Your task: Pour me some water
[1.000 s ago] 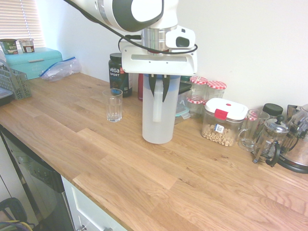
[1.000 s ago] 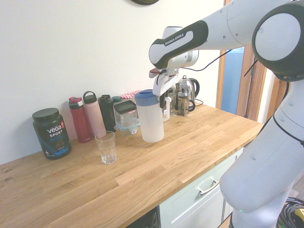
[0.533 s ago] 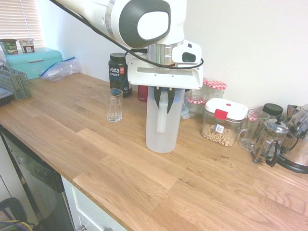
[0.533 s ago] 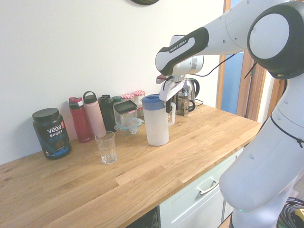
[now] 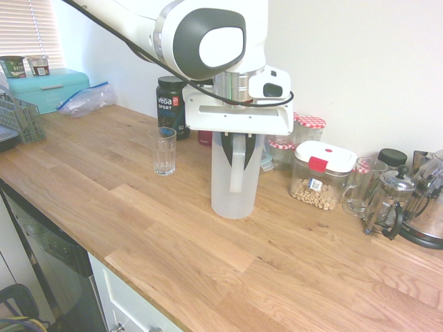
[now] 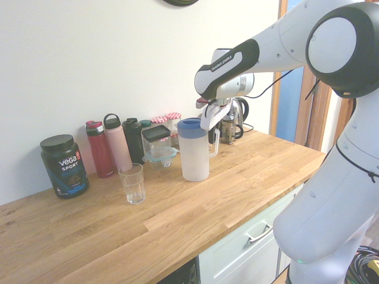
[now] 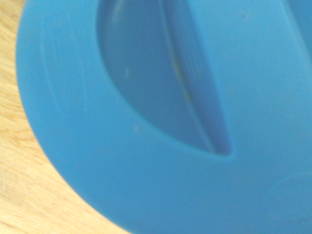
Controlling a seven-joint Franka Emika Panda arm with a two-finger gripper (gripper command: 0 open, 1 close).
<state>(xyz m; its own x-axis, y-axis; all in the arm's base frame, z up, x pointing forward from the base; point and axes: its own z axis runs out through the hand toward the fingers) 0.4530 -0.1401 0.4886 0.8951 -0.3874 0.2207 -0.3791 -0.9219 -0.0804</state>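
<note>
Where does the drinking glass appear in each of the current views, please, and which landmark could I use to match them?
First exterior view: the drinking glass stands left of centre, in front of the black tub.
Second exterior view: lower left of centre, to the right of the tub.
Wrist view: not in it.
Shared landmark: the pitcher's blue lid, filling most of the wrist view.

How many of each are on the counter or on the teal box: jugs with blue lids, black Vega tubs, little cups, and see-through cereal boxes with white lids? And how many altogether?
Blue-lidded jug: 1
Black Vega tub: 1
Little cups: 2
White-lidded cereal box: 1
Total: 5
</note>
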